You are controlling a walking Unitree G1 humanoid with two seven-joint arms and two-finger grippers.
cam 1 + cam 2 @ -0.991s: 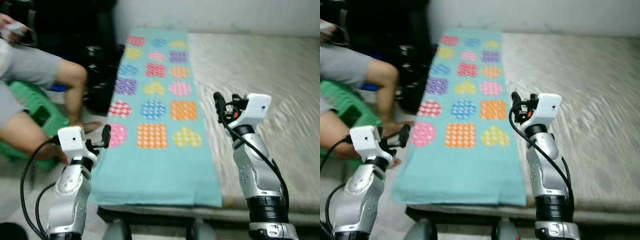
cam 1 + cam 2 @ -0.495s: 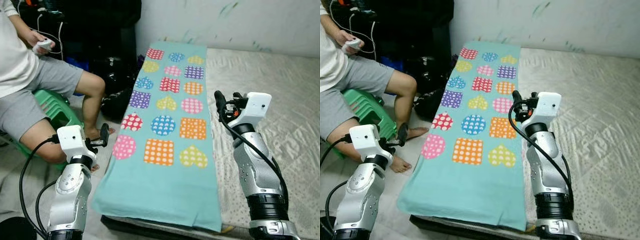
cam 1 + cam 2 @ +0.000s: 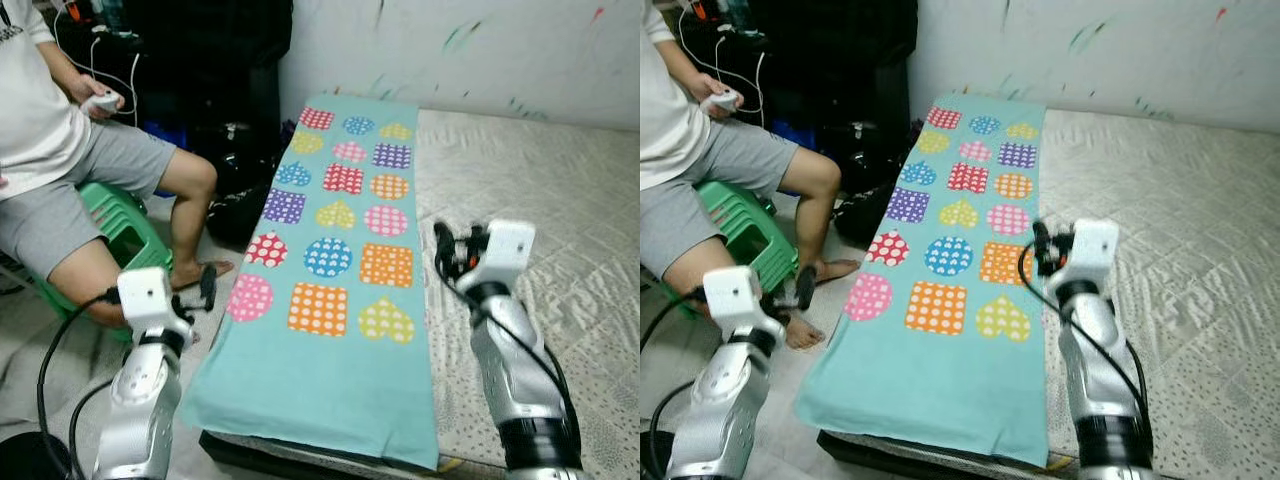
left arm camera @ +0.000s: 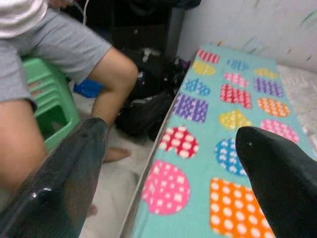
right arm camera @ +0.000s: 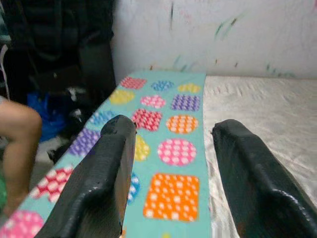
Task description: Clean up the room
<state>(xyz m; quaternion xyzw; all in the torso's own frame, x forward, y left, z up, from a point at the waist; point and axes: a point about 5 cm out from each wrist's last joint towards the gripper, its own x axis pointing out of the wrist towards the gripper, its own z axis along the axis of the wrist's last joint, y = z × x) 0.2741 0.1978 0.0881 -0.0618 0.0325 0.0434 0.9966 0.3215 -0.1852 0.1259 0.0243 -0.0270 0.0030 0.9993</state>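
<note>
Hovering nearest, left gripper (image 3: 207,287) and right gripper (image 3: 447,250) both hold their jaws apart, empty. Between them a turquoise blanket (image 3: 330,300) with dotted shapes covers the mattress (image 3: 540,200) edge. Beyond, a seated person (image 3: 70,170) occupies a green stool (image 3: 115,225) beside the bed.

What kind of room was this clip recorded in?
Most likely a modest bedroom: a low mattress lies against a paint-marked wall, with a teal blanket of colourful dotted shapes spread along its edge, and a person sits beside it on a green stool.
</note>
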